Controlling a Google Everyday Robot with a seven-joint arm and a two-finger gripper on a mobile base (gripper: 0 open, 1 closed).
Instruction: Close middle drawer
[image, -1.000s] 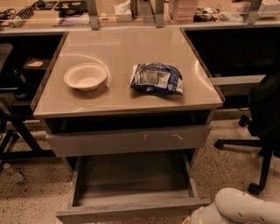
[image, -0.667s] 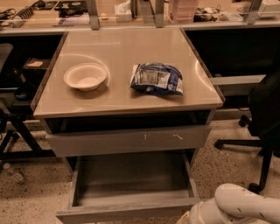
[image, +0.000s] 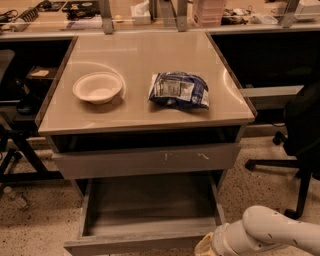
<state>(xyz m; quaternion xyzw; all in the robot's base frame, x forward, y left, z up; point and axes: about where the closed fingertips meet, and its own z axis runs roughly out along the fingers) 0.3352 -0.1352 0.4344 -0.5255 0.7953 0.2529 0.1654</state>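
Down at the bottom edge, the white arm (image: 270, 230) reaches in from the right, with the gripper (image: 206, 245) low at the front right corner of the middle drawer (image: 130, 246). The gripper is closed, but I cannot tell whether it touches the front.

The drawer is pulled well out, its long shallow tray bare and its plain front nearest us. So the job is not yet done, and the push has the whole length to go.

Just above and behind it sits the upper drawer front (image: 145, 160) with pale scratches, nearly flush. Above that is the tabletop (image: 135, 55), carrying a white bowl (image: 98, 87) and a blue snack bag (image: 179, 90).

Now the danger, as I judge it. A push at that right corner, off centre, could twist the drawer and jam it. The gripper could also slip off the edge. A hard shove might jolt the bowl.
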